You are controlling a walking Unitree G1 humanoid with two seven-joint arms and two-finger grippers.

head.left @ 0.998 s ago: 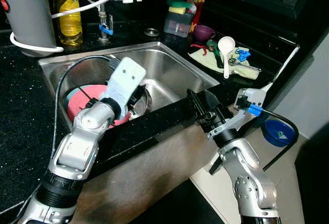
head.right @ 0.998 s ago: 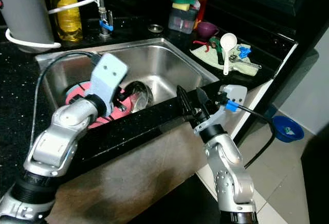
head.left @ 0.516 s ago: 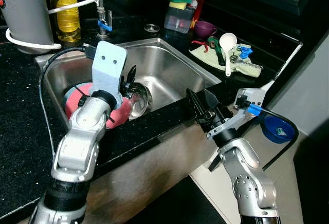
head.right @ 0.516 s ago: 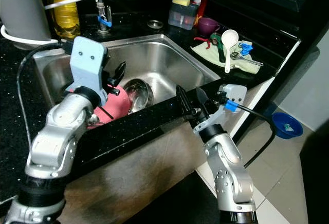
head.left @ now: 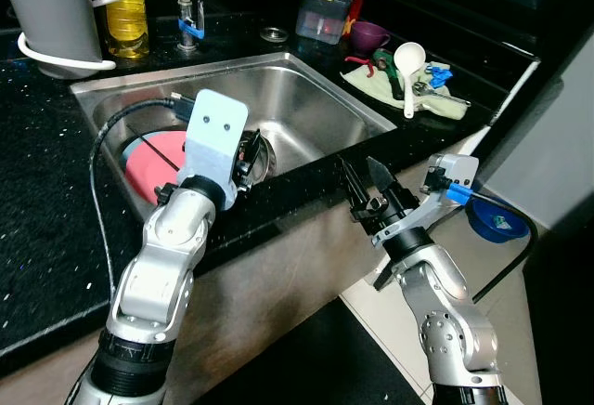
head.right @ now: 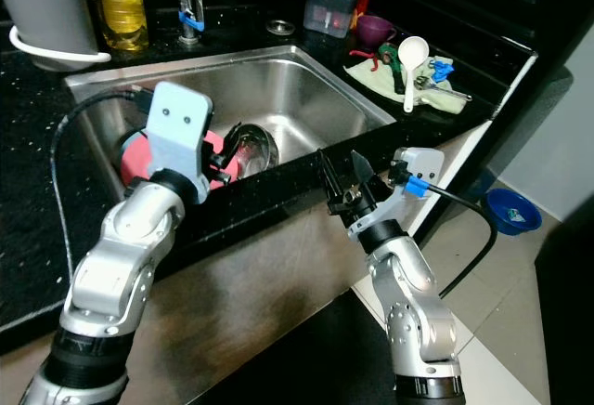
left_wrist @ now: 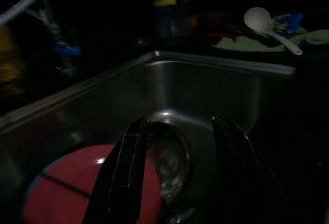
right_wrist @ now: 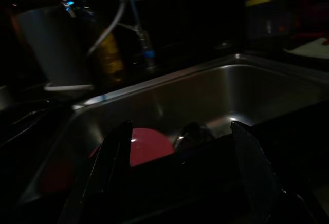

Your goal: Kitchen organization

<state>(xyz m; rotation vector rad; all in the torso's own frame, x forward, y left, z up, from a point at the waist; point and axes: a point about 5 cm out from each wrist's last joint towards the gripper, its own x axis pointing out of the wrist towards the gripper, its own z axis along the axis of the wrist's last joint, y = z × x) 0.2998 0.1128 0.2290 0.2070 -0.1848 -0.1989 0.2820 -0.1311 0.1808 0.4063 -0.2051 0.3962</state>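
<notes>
A pink plate (head.left: 148, 159) lies in the steel sink (head.left: 311, 112) with a steel bowl (head.left: 263, 152) beside it on the right. My left gripper (head.left: 249, 150) hangs open just inside the sink's front edge, above the bowl and holding nothing. Along its fingers (left_wrist: 131, 152) the left wrist view looks down on the bowl (left_wrist: 169, 157) and the plate (left_wrist: 77, 178). My right gripper (head.left: 364, 177) stands open and empty in front of the black counter edge, right of the sink, its fingers pointing level towards the sink. The right wrist view looks across the rim to the plate (right_wrist: 149, 144).
Behind the sink stand a faucet (head.left: 190, 24), a yellow oil bottle (head.left: 125, 15) and a grey appliance (head.left: 51, 6). At the back right are a sponge tub (head.left: 320, 19), a purple cup (head.left: 369, 33) and a white ladle (head.left: 408, 57) on a cloth (head.left: 441, 103). A blue bowl (head.left: 497, 219) sits on the floor.
My left wrist has risen from over the plate and drawn back towards the sink's front edge. The right gripper has stayed roughly where it was. The head view has shifted slightly.
</notes>
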